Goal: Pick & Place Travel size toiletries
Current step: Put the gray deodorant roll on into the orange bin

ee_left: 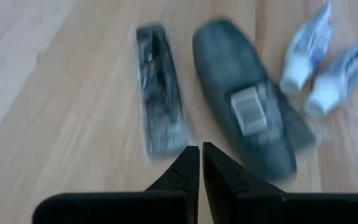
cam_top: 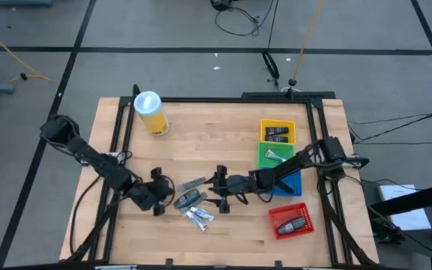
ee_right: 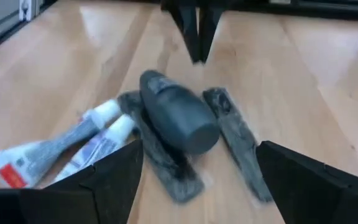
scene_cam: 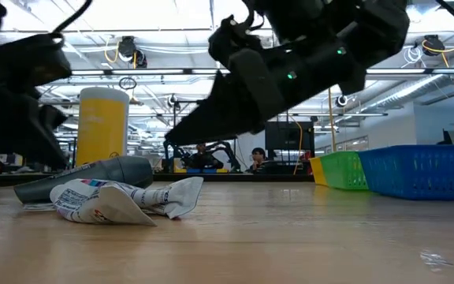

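Observation:
Several travel size toiletries lie in a cluster on the wooden table between my two grippers. They are a dark grey tube [ee_right: 176, 118], flat dark packs [ee_right: 232, 140] and two white tubes [ee_left: 306, 56]. The dark grey tube rests across one flat pack [ee_right: 160, 158]. My left gripper [ee_left: 201, 163] is shut, its tips just short of a flat dark pack [ee_left: 160, 93] and the dark tube [ee_left: 244, 102]. My right gripper [ee_right: 197, 180] stands wide open on the cluster's other side, a finger on either side of the dark tube and short of it.
A tall yellow canister [cam_top: 151, 112] stands at the far left. At the right are a yellow tray [cam_top: 277, 122] with dark items, a green tray [cam_top: 265, 150] with a white-green tube, a blue tray [cam_top: 292, 186] and a red tray [cam_top: 303, 210] with a dark item. Bare wood lies along the near edge.

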Motion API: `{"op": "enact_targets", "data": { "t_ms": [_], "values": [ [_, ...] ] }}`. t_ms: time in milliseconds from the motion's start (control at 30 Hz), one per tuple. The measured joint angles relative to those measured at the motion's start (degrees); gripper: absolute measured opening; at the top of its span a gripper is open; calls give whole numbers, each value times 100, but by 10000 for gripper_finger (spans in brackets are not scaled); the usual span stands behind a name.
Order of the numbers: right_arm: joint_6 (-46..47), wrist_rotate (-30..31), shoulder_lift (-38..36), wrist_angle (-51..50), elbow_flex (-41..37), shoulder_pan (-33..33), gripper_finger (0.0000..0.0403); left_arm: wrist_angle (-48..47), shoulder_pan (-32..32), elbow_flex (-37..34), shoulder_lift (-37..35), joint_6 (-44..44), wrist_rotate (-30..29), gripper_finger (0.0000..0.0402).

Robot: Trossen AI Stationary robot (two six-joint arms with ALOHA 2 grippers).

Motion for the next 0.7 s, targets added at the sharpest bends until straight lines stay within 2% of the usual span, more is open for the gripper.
{"op": "enact_targets", "data": {
  "t_ms": [200, 400, 533, 700],
  "values": [
    [4, -509, 140, 62, 72, -158, 326, 1410, 458, -82, 458, 792, 687, 19],
    [-6, -599, 133, 42, 73, -261, 351, 2388, 794, -87, 1055, 1185, 815, 19],
    [-173, -594, 133, -122, 73, -279, 350, 3249, 1082, -81, 1506, 1447, 1018, 19],
    [-295, -865, 133, -197, 73, -245, 340, 3486, 1397, 211, 1757, 1806, 1016, 19]
  ]
}}
